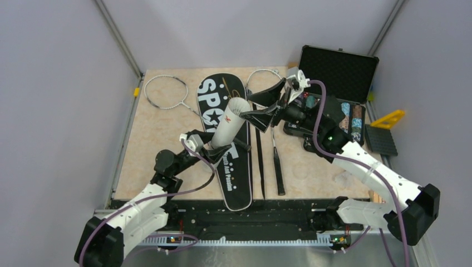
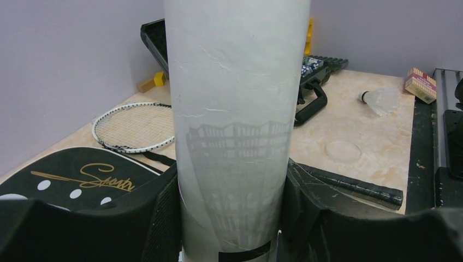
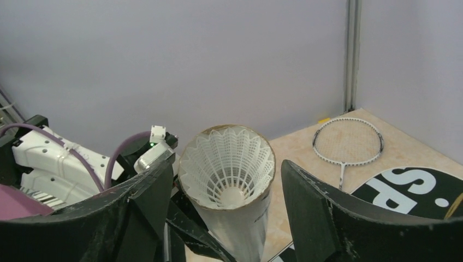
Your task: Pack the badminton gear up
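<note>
Here the left gripper (image 1: pixel 207 146) clamps the white tube (image 1: pixel 231 123), its base cut off at frame bottom, right gripper (image 1: pixel 267 108) spread wide above, shuttlecock (image 3: pixel 226 162) nested in the mouth, seemingly clear of both fingers

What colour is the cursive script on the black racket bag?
Gold, set against the black racket bag, with white dots below it. It shows best in the left wrist view.

White tube (image 1: pixel 231 125), black bag (image 1: pixel 239 186) with white lettering, beige marbled table (image 1: pixel 150 142).
</note>
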Motion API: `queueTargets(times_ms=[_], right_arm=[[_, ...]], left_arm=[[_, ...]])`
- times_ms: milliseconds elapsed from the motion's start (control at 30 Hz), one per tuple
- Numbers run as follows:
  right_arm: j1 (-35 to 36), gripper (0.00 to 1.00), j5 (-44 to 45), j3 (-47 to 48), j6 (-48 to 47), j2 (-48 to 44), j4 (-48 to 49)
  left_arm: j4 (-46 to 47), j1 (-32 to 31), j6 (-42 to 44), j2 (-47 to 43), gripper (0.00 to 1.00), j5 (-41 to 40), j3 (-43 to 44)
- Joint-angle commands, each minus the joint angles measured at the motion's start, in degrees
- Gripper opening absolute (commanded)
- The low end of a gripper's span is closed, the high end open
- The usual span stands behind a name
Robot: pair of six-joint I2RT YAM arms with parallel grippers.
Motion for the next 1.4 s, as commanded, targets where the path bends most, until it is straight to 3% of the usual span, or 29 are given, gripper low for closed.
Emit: queueTargets(times_ms=[0,100,200,400,633,867,1067,1367], right_arm=[[0.8,0.77,3.3,3.5,-2.5,-3.7,-3.7],[0.8,0.81,7.0,4.7,-3.8,-5.1,-8.6],[0.8,0.94,11.7,6.1,-5.1,-6.1,-13.4],[0.8,0.97,19.6,15.3,-11.6,-3.7,-32.2],[0.8,0.98,9.9,28.4,-25.7,3.8,-56.0],[0.8,0.99,2.1,26.1,-27.4,2.8,-56.4],[0.8,0.99,2.5,24.1,-26.4,2.2,-55.4],[1.0,0.99,7.5,27.0,-27.6,8.5,-62.2]], left_arm=[[6.0,-0.1,-0.2,-1.4,0.17,0.3,0.1],[5.1,-0.1,0.3,-1.8,0.17,0.9,0.1],[3.6,-0.1,1.4,-2.6,0.17,2.5,0.2],[-5.2,-0.1,7.6,-4.9,0.17,7.0,1.7],[-9.3,-0.1,11.0,-7.2,0.17,9.4,2.0],[-10.4,-0.1,11.4,-7.9,0.17,10.0,2.0],[-10.4,-0.1,11.4,-7.0,0.17,10.9,2.4],[-10.5,-0.1,11.8,-7.0,0.17,13.4,2.5]])
